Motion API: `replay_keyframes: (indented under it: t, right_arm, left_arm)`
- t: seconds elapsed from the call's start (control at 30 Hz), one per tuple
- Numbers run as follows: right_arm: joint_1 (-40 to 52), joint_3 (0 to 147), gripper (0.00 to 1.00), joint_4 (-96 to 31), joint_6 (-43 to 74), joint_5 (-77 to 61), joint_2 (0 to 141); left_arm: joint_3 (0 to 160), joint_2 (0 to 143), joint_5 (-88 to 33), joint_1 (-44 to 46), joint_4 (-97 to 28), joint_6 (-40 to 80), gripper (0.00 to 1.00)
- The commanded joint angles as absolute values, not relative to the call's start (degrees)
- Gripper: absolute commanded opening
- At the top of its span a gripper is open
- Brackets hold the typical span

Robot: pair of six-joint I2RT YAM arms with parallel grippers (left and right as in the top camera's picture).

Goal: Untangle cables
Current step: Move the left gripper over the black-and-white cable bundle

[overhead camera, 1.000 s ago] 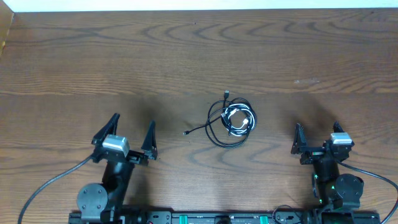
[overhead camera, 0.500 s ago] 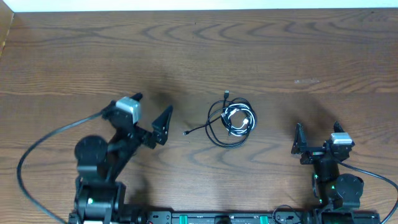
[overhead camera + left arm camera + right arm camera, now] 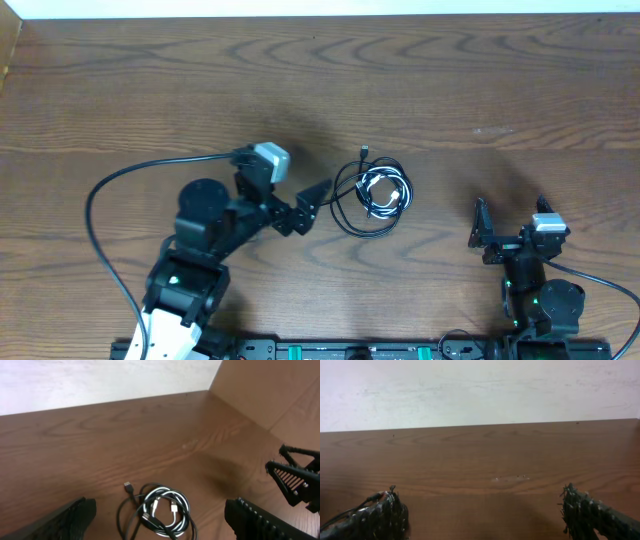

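Left fingers (image 3: 316, 192) — wide apart, now high above the table, nearing cables (image 3: 372, 192)

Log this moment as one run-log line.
left gripper: open, high above the table, nearing cables | right gripper: open, away from cables | cables: tangled coil on table, ungripped

Setting: robotics lab bench, not a home or a shop.

Evidence:
- Two robot arms, the left arm (image 3: 200, 235) and the right arm (image 3: 545, 290), are mounted on a black rail (image 3: 240, 350) along the near edge of the surface (image 3: 480, 80).
- Green fittings (image 3: 300, 352) sit on that rail.
- A thick black supply cable (image 3: 100, 190) loops off the left arm over the left side of the surface.
- A grey camera block (image 3: 270, 158) rides on the left arm's wrist.
- The surface is dark wood-grain laminate.
- A plain white wall (image 3: 480, 390) runs along the far edge.
- A tan board (image 3: 280, 390) stands at a far corner.
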State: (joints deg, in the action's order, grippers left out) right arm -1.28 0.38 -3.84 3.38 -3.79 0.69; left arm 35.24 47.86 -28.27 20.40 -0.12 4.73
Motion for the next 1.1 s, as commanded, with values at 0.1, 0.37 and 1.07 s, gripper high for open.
replay_keyframes:
  t: [0.1, 0.37, 1.07]
  right_arm:
    - [-1.5, 0.3, 0.99, -4.1, 2.7, -3.2, 0.3]
    - [-1.5, 0.3, 0.99, -4.1, 2.7, -3.2, 0.3]
    - [-1.5, 0.3, 0.99, -4.1, 2.7, -3.2, 0.3]
  left_arm:
    - [37.1, 52.3, -20.4, 28.5, 3.7, 5.3, 0.90]
    - [37.1, 62.1, -20.1, 36.0, 16.3, 5.2, 0.90]
    - [37.1, 79.1, -18.5, 36.7, 36.8, 30.1, 0.90]
